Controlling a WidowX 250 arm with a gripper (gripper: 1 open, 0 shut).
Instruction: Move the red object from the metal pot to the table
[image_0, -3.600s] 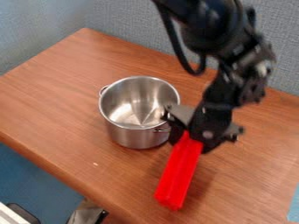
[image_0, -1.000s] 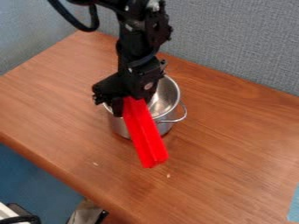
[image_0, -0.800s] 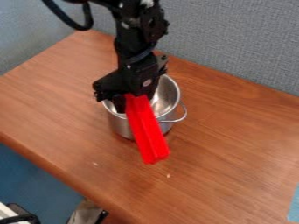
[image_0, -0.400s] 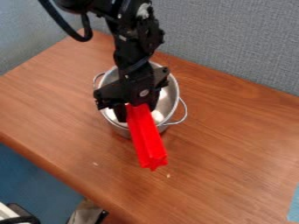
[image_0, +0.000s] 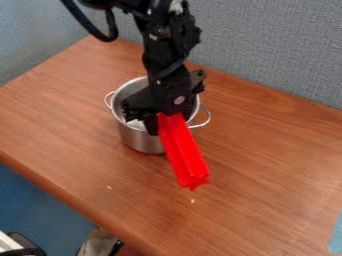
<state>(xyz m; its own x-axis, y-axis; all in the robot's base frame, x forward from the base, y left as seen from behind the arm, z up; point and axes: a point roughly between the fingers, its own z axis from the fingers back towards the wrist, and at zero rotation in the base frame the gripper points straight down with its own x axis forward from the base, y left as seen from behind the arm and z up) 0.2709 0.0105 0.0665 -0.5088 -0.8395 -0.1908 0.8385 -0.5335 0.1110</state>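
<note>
Centre of frame: black hand (image_0: 158, 112) over steel pot (image_0: 139, 139) | red block (image_0: 183, 151) slants down from it, pinched at upper end | brown surface (image_0: 267, 160) below

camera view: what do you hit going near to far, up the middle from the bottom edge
The bare wooden tabletop, then the lower end of the red object, then the black end effector

bright red elongated block (image_0: 183, 150), tilted over the front rim of shiny steel pot (image_0: 139, 136), held in the gripper
</note>
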